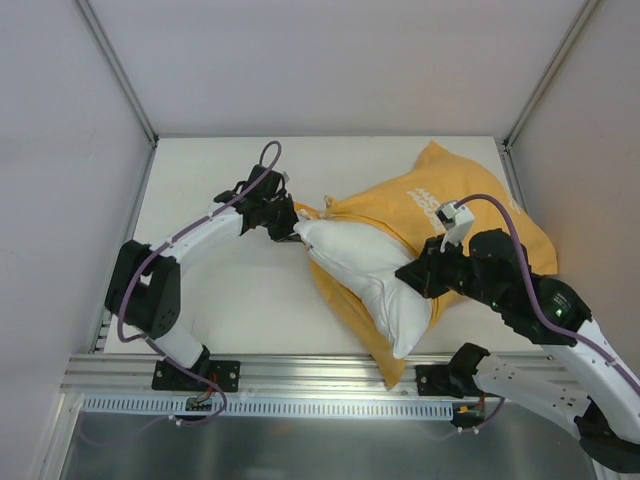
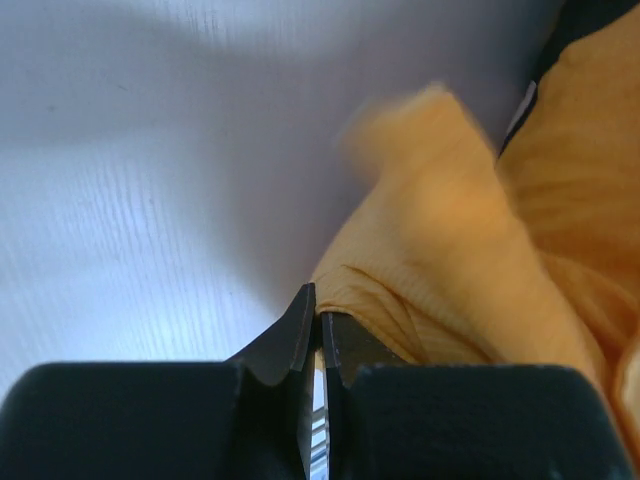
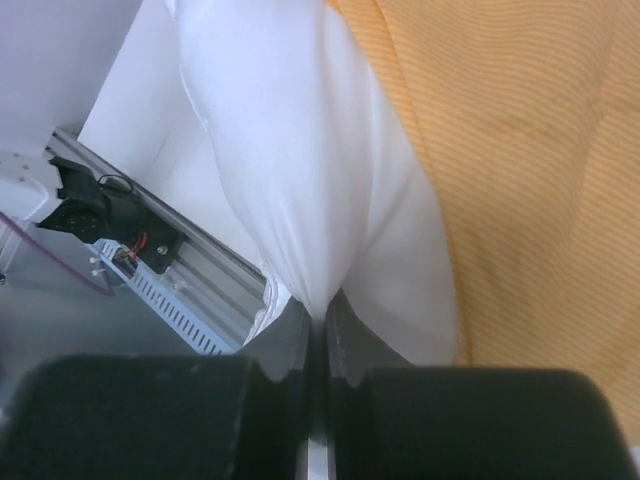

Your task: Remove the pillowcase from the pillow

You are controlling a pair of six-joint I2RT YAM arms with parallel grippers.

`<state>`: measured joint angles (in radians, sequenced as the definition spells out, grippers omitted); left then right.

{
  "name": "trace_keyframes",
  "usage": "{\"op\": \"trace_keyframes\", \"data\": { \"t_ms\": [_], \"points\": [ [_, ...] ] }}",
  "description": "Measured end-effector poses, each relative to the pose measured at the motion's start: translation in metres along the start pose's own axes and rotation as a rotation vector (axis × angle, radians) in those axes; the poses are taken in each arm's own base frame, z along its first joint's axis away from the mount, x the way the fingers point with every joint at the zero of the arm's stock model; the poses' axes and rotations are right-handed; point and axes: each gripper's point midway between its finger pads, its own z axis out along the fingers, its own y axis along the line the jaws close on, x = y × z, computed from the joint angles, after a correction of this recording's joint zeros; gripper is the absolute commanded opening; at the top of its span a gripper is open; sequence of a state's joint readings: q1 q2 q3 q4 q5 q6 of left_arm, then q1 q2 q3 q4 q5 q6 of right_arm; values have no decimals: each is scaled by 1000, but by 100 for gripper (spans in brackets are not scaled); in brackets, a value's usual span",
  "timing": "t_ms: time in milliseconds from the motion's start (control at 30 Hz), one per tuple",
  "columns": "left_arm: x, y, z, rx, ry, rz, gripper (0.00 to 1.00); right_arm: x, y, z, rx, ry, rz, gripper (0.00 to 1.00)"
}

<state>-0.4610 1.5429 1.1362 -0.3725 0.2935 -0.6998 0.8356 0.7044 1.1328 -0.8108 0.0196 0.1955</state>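
Observation:
The orange-yellow pillowcase (image 1: 480, 215) lies bunched at the back right of the table, with pale lettering showing on top. The white pillow (image 1: 360, 270) lies slanted across it, from the case's left corner down to the table's front edge, mostly bare. My left gripper (image 1: 283, 222) is shut on the pillowcase's left edge; the left wrist view shows the jaws (image 2: 320, 315) pinching orange fabric (image 2: 450, 250). My right gripper (image 1: 412, 276) is shut on the pillow's right side; the right wrist view shows the jaws (image 3: 322, 312) pinching a fold of white fabric (image 3: 300, 150), with orange cloth (image 3: 540, 170) beside it.
The white table (image 1: 230, 290) is walled at the back and on both sides. An aluminium rail (image 1: 320, 375) with the arm bases runs along the near edge, and the pillowcase's lower tip hangs over it. The rail and left arm base (image 3: 90, 205) show in the right wrist view.

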Motion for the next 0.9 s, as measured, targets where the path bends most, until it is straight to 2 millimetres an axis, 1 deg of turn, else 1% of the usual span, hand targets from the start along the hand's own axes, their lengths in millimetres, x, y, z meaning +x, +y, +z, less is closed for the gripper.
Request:
{"op": "trace_keyframes", "data": {
  "t_ms": [67, 100, 133, 167, 200, 233, 333, 433, 500, 633, 700, 733, 767, 833, 900],
  "points": [
    [0, 3, 20, -8, 47, -12, 0, -3, 6, 2, -30, -7, -2, 1],
    [1, 4, 28, -10, 70, -18, 2, -6, 10, 4, -44, -11, -2, 1],
    [-1, 3, 33, -7, 84, -22, 10, -8, 12, 7, -53, -17, -2, 1],
    [-3, 1, 36, 1, 92, -21, 26, -11, 14, 10, -58, -20, 0, 1],
    [-8, 0, 37, 8, 90, -17, 61, -14, 16, 15, -59, -22, 2, 1],
    [-13, -3, 35, 17, 80, -15, 98, -16, 17, 20, -59, -24, 5, 1],
    [-37, -10, 23, 58, 32, -22, 99, -24, 19, 36, -41, -28, 28, 1],
    [-51, -8, 1, 85, -24, -32, 99, -31, 18, 51, -18, -32, 63, 1],
    [-52, -4, -20, 91, -67, -40, 99, -34, 16, 57, -7, -36, 93, 1],
    [-53, 10, -85, 80, -241, -76, 97, -43, 13, 65, -4, -53, 152, 1],
    [-55, 8, -116, 97, -331, -85, 97, -46, 13, 69, -9, -54, 169, 1],
    [-54, 2, -129, 120, -361, -84, 97, -47, 14, 73, -13, -51, 177, 1],
    [-53, -5, -139, 146, -383, -80, 98, -47, 15, 79, -17, -43, 184, 1],
    [-48, -15, -150, 190, -394, -80, 99, -47, 17, 92, -27, -27, 198, 1],
    [-39, -22, -148, 213, -369, -86, 99, -44, 19, 109, -31, 5, 221, 1]
  ]
}}
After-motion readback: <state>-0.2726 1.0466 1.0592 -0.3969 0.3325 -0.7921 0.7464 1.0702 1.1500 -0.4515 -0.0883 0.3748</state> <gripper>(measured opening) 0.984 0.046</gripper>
